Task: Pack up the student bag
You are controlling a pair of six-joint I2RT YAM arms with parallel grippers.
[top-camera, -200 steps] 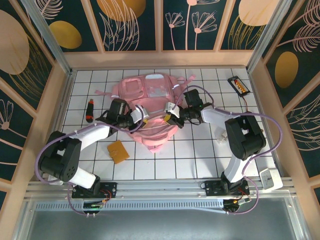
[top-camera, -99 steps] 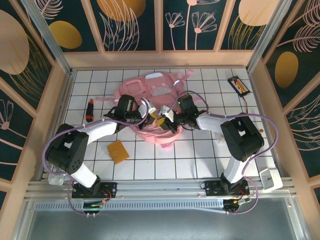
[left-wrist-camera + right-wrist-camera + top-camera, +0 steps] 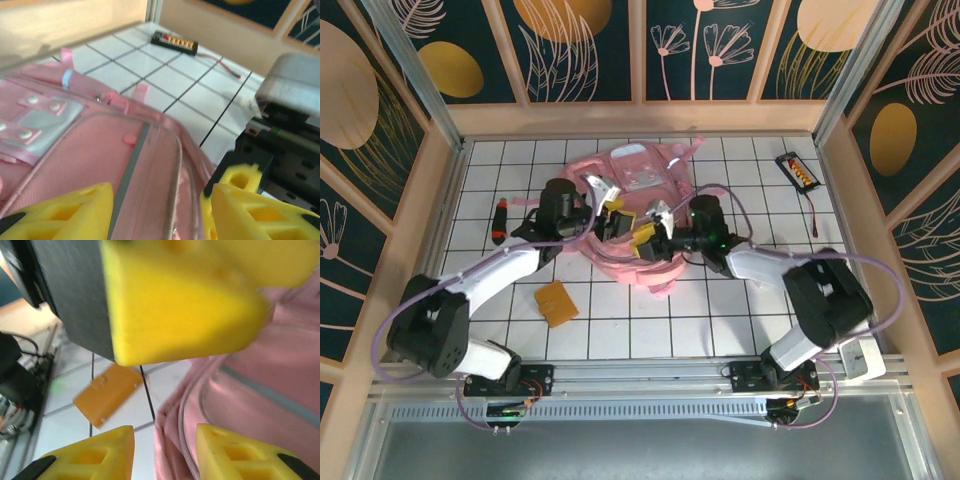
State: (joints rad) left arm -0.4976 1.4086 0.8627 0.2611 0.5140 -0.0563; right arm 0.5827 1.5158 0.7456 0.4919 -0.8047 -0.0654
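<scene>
Right now both of my claws are over the student bag (image 3: 635, 180), which lies on the far middle of the white gridded surface (image 3: 720, 300), its pink fabric bunched beneath my wrists.

My left claw (image 3: 612, 218) reaches in from the left. Through its own camera the left claw (image 3: 160, 210) stands open: its two yellow pads (image 3: 60, 210) are well apart and nothing is pinched between them. Below the gap I see the bag (image 3: 100, 150), with a grey strip running down a zipped panel and pale patches with press studs to the left. Just to the right of that claw is the dark body of my other arm (image 3: 290, 130).

My right claw (image 3: 645, 238) comes in from the right, close to the left one above the bag's near half. From its wrist the right claw (image 3: 165, 455) is open too, though less wide. The bag's (image 3: 260, 390) piped edge runs up through the gap, and neither yellow finger (image 3: 85, 457) is pressing on it. A large blurred yellow block (image 3: 180, 305) on a dark body sits very near that lens.

An orange flat piece (image 3: 556, 302) lies on the surface nearer my bases, apart from the bag; the right wrist sees it (image 3: 105, 392) as well. A black strip with a cable (image 3: 798, 170) lies in the far right corner, and a red-and-black pen (image 3: 500, 220) lies off to the left.
</scene>
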